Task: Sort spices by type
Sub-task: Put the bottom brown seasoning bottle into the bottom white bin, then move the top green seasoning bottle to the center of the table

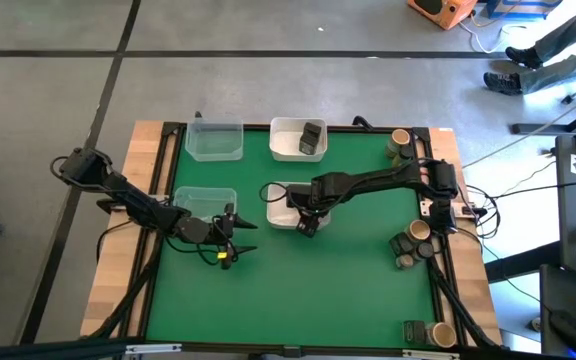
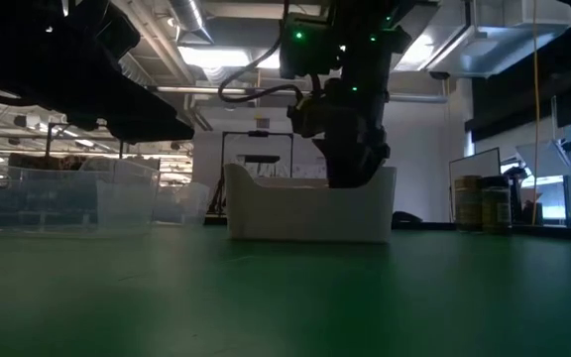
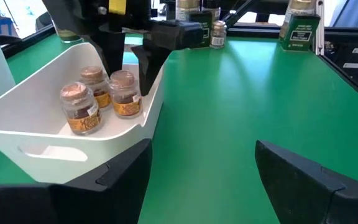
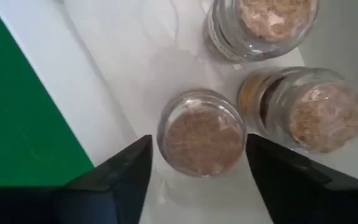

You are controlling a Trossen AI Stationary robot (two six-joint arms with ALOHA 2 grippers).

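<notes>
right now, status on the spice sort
Right hand open over white tray, straddling one of three brown jars. Left hand open, waiting beside tray. Nothing in the way.

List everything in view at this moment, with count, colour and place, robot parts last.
Cork-topped jars: three, brown, upright in the middle white tray.
White trays: two; one mid-table under the right gripper, one at the far edge.
Boxy tin: one, dark grey, in the far tray.
Clear tubs: two, on the left side of the mat, one far and one nearer.
Other spice containers: several, dark or tan-topped, along the right edge of the mat; exact count unclear.
Mat: one, green, covering the table.
Person's legs: on the floor, beyond the table's far right corner.
Left gripper: open, empty, over bare mat.
Right gripper: open, straddling one jar in the middle tray.
</notes>
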